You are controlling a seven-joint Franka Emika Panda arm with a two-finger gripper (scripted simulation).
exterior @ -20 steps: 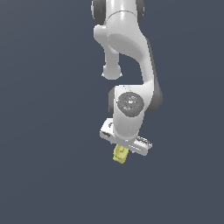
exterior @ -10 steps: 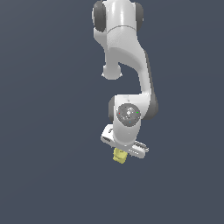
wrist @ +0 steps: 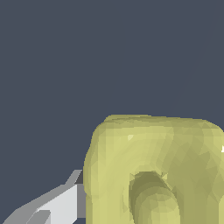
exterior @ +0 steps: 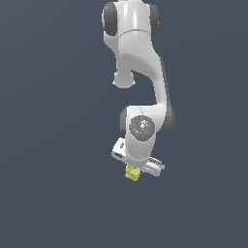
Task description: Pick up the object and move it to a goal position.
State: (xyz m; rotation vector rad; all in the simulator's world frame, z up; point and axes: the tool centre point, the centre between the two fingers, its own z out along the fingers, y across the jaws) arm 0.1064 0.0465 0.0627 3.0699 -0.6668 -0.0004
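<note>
The object (exterior: 131,173) is a small pale-yellow blocky piece with rounded corners. In the exterior view it hangs just below the white hand of my arm. My gripper (exterior: 132,175) is shut on it, and the fingers are mostly hidden behind the hand and the piece. In the wrist view the object (wrist: 153,166) fills much of the picture, with a raised bump on its face, and one grey-white finger (wrist: 57,203) shows beside it.
Only a plain dark blue-grey background (exterior: 48,145) surrounds the arm in both views. No goal marker, table or other object shows.
The arm has folded a little, with the wrist joint lower and turned. The hand has come down a little over the held object, which stays at nearly the same spot.
</note>
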